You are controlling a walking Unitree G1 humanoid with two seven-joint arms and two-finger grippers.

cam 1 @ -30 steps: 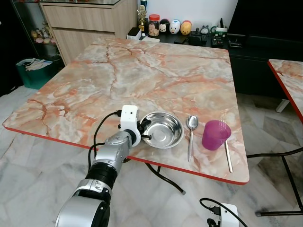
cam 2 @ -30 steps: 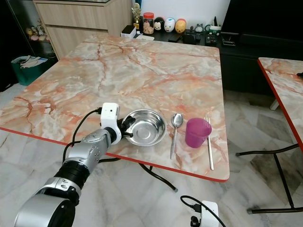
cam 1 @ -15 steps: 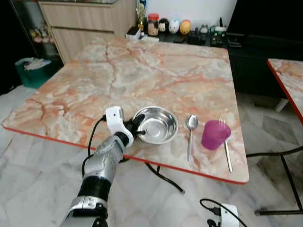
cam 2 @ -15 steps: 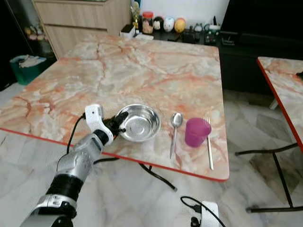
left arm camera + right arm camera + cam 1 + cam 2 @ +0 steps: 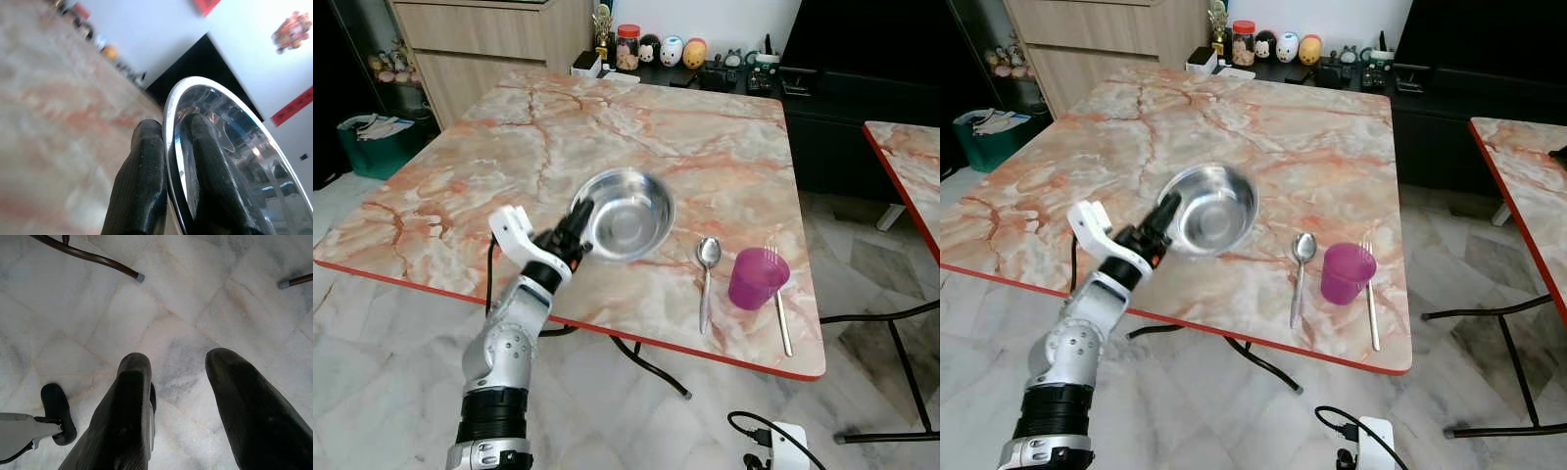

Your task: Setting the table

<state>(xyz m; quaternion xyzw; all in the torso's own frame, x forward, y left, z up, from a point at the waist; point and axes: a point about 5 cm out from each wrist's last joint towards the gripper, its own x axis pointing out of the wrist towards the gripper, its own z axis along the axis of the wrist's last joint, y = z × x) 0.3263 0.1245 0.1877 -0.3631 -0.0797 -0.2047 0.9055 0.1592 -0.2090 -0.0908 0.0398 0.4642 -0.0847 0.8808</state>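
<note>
A shiny steel bowl [image 5: 628, 211] is held up above the marble table [image 5: 636, 147], tilted so its inside faces me. My left gripper [image 5: 579, 227] is shut on the bowl's left rim; in the left wrist view one black finger [image 5: 146, 186] lies outside the rim and the other inside the steel bowl [image 5: 230, 161]. On the table's front right lie a spoon [image 5: 708, 274], a purple cup [image 5: 757, 278] and a fork [image 5: 781, 311] just right of the cup. My right gripper [image 5: 183, 396] hangs low over the floor, open.
Jars and small figurines [image 5: 656, 51] stand along the table's far edge. A wooden cabinet [image 5: 480, 44] and a teal bin [image 5: 372, 142] are at the far left. A second table [image 5: 911, 166] is on the right. Table legs [image 5: 88, 254] and a black foot [image 5: 57, 411] rest on the tiled floor.
My left gripper has lifted the bowl off the table's front edge, raising it up and back and tipping it toward me. Spoon, cup and fork stayed put.
</note>
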